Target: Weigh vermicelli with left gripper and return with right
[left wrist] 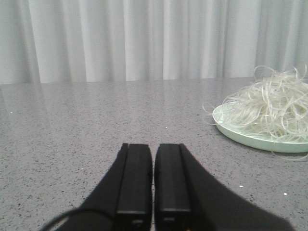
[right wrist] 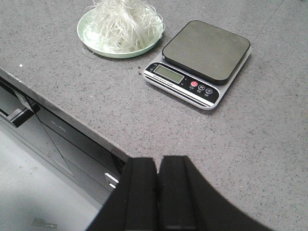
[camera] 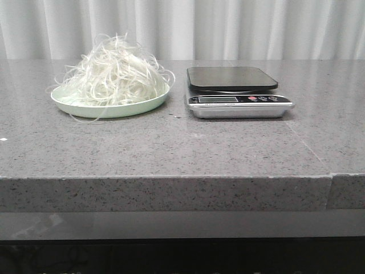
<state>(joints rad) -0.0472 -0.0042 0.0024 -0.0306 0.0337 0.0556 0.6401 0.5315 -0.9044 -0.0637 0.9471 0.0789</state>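
Vermicelli (camera: 117, 71) sits heaped on a plate (camera: 108, 109) toward the left of the counter (camera: 171, 148), with the scale (camera: 236, 91) just beside it on the right, the two apart. Neither gripper touches the noodles.

Left gripper (left wrist: 153, 187): fingers pressed together, nothing between them, hovering low over bare counter. From its wrist view the noodles (left wrist: 272, 108) and plate (left wrist: 240, 134) lie ahead and off to one side, well apart from the fingertips.

Right gripper (right wrist: 158, 192): fingers likewise closed on nothing, held above the counter's front edge. Scale (right wrist: 202, 60) and noodles (right wrist: 122, 21) both lie ahead of it, well apart, the scale the nearer.

Materials and shapes:
- Noodles: very thin, translucent whitish strands in a loose, fluffy mound, about as wide as the plate; stray loops hang over the rim.
- Plate: round, shallow, pale green, smooth.
- Scale: dark, matte, square platform with rounded corners, on a silvery base; front strip carries a small display and three round buttons, one red. The display reading is too small to tell. Platform is bare.
- Counter: grey speckled stone, polished, with a seam line near its right front corner.
- Grippers: black, matte, angular fingers.
- Backdrop: pale pleated curtain (camera: 182, 28) behind the counter.
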